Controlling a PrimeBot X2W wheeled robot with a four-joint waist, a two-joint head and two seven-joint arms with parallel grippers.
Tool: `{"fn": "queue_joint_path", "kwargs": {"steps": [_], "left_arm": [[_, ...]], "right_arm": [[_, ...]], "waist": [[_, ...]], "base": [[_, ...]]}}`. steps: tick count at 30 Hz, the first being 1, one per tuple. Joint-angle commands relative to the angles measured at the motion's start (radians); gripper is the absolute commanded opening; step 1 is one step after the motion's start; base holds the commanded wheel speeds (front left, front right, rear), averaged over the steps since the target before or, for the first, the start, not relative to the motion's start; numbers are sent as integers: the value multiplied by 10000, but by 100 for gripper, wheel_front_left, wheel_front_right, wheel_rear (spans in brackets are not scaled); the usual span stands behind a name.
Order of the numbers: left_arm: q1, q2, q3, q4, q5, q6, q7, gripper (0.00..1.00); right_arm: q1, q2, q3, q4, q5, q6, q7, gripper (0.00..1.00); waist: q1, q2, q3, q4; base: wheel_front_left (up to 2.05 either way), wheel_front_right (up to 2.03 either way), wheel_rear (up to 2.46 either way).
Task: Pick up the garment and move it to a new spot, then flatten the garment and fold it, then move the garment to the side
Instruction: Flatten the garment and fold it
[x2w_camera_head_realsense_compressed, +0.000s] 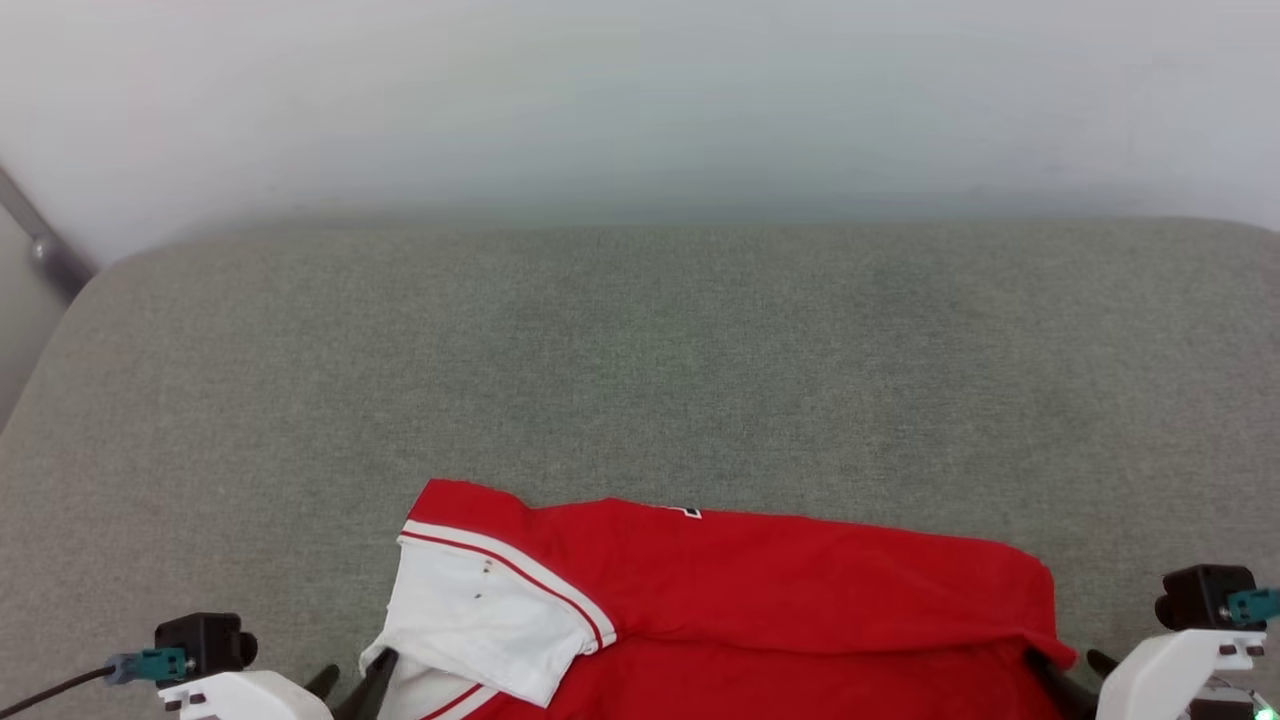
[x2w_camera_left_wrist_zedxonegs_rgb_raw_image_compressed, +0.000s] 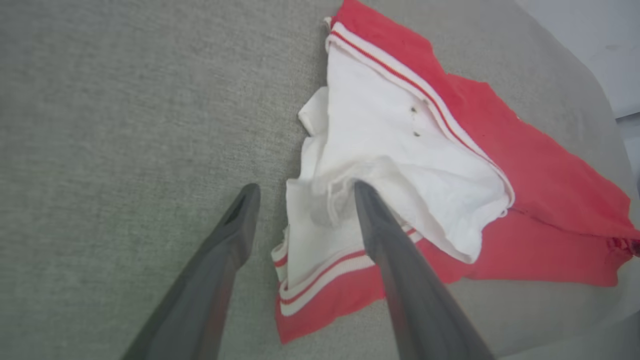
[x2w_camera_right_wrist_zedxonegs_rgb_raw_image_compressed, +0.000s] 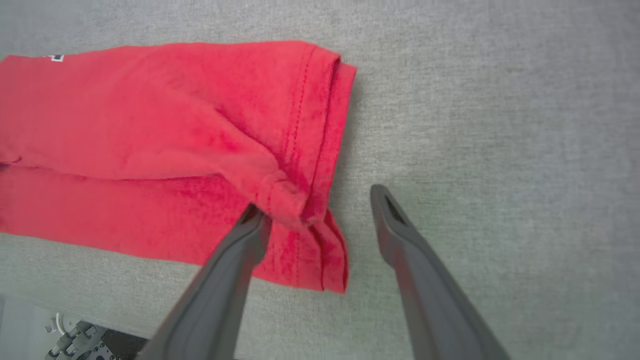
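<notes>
So you've got the grey padded surface (x2w_camera_head_realsense_compressed: 640, 350) with the garment (x2w_camera_head_realsense_compressed: 780, 580) at its near edge, folded once lengthwise, left gripper (x2w_camera_left_wrist_zedxonegs_rgb_raw_image_compressed: 305, 187) and right gripper (x2w_camera_right_wrist_zedxonegs_rgb_raw_image_compressed: 317, 199) both spread, gripping nothing; likely left: further folds, side move.

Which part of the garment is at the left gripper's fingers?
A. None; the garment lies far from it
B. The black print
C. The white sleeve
C: in the left wrist view the open left gripper has one finger over the white sleeve of the garment.
</notes>
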Motion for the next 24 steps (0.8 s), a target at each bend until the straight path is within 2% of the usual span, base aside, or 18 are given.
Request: {"fn": "queue_joint_path", "kwargs": {"steps": [1, 7, 11, 17, 19, 24], "left_arm": [[64, -24, 61, -69, 181, 85, -201, 100], [103, -278, 150, -884, 1201, 659, -1655, 100], [-209, -192, 42, -1402, 1966, 771, -2293, 100], [-790, -410, -145, -1722, 3288, 1050, -3540, 100], [-943, -710, -182, -1816, 3453, 1015, -4006, 100], [-1438, -982, -288, -2024, 4126, 968, -4510, 100]], "right_arm": [[165, -36, -27, -172, -58, -5, -98, 100], [720, 17, -556, -1567, -128, -3, 252, 100], [450, 44, -1016, -2153, -191, -3, 1002, 100], [20, 71, -1430, -2002, -221, -5, 2299, 100], [-55, 92, -1532, -1868, -246, -5, 2635, 100], [-334, 213, -1725, -1587, -227, -5, 2999, 100]], "waist": [[2, 0, -126, -62], [2, 0, -520, -139], [2, 0, -617, -140], [2, 0, -573, 243], [2, 0, -481, 444], [2, 0, 115, 1005]], "base": [[0, 0, 0], [0, 0, 0], [0, 0, 0], [0, 0, 0], [0, 0, 0], [0, 0, 0]]}}
